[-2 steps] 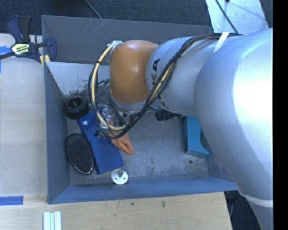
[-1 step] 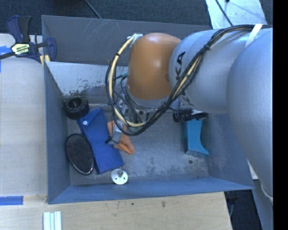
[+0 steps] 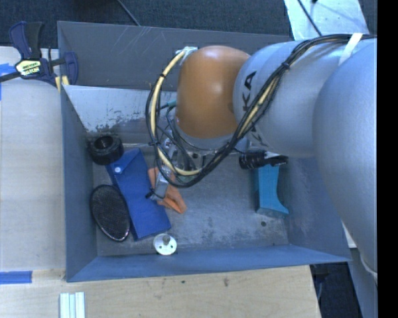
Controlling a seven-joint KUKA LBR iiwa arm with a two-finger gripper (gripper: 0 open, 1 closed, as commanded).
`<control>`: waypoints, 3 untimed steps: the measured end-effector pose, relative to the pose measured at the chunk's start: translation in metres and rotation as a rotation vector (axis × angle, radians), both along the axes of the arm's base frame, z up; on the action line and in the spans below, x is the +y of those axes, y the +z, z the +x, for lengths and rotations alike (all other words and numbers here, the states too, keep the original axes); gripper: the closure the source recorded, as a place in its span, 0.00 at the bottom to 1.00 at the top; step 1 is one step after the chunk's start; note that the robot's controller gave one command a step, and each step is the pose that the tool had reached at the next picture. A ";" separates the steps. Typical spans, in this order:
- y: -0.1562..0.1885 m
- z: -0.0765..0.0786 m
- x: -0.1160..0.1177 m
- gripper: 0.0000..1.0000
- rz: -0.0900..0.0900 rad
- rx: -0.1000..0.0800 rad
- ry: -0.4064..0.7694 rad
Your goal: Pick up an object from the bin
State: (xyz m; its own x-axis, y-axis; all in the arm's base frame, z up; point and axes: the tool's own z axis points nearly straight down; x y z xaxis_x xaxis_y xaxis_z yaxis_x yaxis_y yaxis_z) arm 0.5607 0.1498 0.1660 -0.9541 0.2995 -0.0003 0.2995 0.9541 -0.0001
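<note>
Camera view: bin [image 3: 186,260] holds blue slab [image 3: 136,201], orange piece [image 3: 176,204] beside tool [image 3: 161,187], grip state unclear.

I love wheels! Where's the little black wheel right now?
The black wheel sits in the upper left corner of the bin in the camera view, just above the flat blue piece and the black oval brush.

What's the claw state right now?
Claw: cannot be told, open or closed. It is at the orange thing, beside the blue slab.
</note>
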 end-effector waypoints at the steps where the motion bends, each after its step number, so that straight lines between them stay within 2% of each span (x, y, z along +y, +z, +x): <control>1: -0.043 0.006 -0.004 0.00 0.001 -0.007 0.070; 2: -0.080 -0.014 -0.014 1.00 0.001 -0.001 -0.073; 3: -0.080 -0.014 -0.014 1.00 0.001 -0.001 -0.073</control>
State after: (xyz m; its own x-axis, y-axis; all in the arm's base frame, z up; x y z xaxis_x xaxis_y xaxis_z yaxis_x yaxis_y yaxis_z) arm 0.5472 0.1356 0.0856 -0.9297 0.3684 -0.0008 0.3684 0.9297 0.0007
